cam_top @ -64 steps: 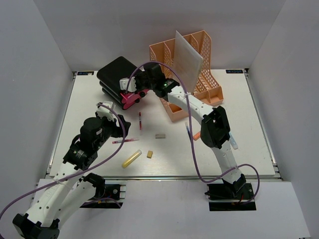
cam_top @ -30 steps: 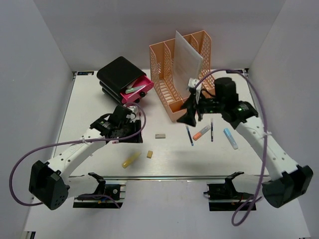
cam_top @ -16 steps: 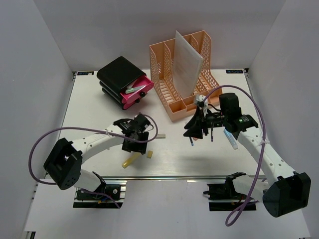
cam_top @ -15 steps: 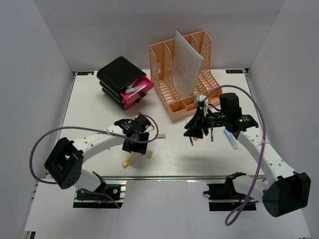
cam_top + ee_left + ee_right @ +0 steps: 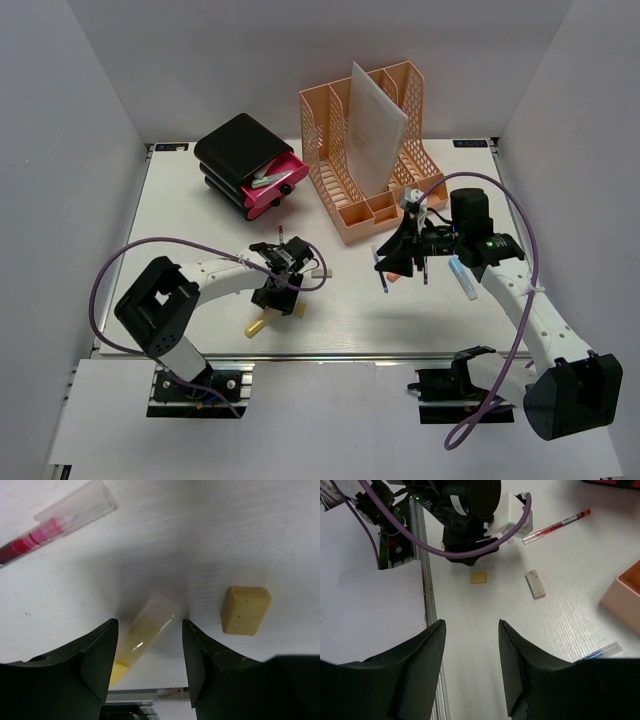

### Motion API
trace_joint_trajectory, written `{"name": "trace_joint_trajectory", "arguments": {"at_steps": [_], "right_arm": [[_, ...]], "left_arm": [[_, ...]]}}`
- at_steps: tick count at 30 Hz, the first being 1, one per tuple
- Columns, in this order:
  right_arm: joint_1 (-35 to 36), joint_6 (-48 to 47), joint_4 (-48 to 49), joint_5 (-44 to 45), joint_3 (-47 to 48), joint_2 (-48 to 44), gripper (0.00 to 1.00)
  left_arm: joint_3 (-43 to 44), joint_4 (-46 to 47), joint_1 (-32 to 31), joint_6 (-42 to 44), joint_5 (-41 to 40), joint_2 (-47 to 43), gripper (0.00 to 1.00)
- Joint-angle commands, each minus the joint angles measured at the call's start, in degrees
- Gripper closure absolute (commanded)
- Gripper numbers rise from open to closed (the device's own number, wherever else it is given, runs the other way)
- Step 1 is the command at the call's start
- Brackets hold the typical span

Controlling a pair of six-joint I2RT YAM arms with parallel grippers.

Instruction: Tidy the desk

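Filling the floor of a grey-walled booth, the desk (image 5: 180, 220) is a flat white top with metal rails along its edges; the walls (image 5: 70, 120) rise at its left, far and right sides. At the far edge stands an orange rack (image 5: 325, 150) holding a tilted white sheet (image 5: 375, 125). Left of it sits a black drawer unit (image 5: 232, 150), its pink drawer (image 5: 278, 188) open. Near the front, left of centre, the left gripper (image 5: 148, 647) points down with its jaws apart, a yellow tube (image 5: 258, 324) lying on the desk between them. A tan eraser (image 5: 246, 610) lies just outside one finger, and a red pen (image 5: 47, 527) beyond the tube. Right of centre, the right gripper (image 5: 471, 630) hangs above the desk, jaws apart and empty. By it lie a blue pen (image 5: 383, 278) and a pale blue marker (image 5: 463, 279); a grey eraser (image 5: 535, 583) rests between the two grippers.
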Motion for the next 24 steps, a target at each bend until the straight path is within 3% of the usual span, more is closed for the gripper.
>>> {"name": "trace_joint_trajectory", "arguments": {"at_steps": [1,4,9,16,18,24], "right_arm": [[-0.9,0.2,1.9,-1.8,-0.2,-0.9,0.48],[-1.2,0.2,1.9,-2.2,-0.2,-0.8,0.48],[-1.8,0.2,2.0,-2.6,-0.3,-1.0,0.48],[-2.6,0.3,2.1,-3.0,-0.6,-0.8,0.48],[-2.7,0.3,2.1,-3.1,-0.6,-0.8,0.48],[-3.0,0.2,2.4,-2.2,-0.8,-0.8,0.53]], "left_arm": [[-1.1,2.5,0.8,2.6,-0.2,-0.4,0.37],[-2.5,3.8,0.8,3.5,0.9,-1.0,0.44],[-4.1,3.9,0.8,3.5,1.4,-0.9,0.69],[-2.9,2.2,0.8,3.4,-0.8,-3.4,0.88],[-0.8,0.7,0.8,3.5,-1.9,-4.7,1.0],[10.9,-5.6,0.3,5.6,-1.5,-10.3,1.0]]}}
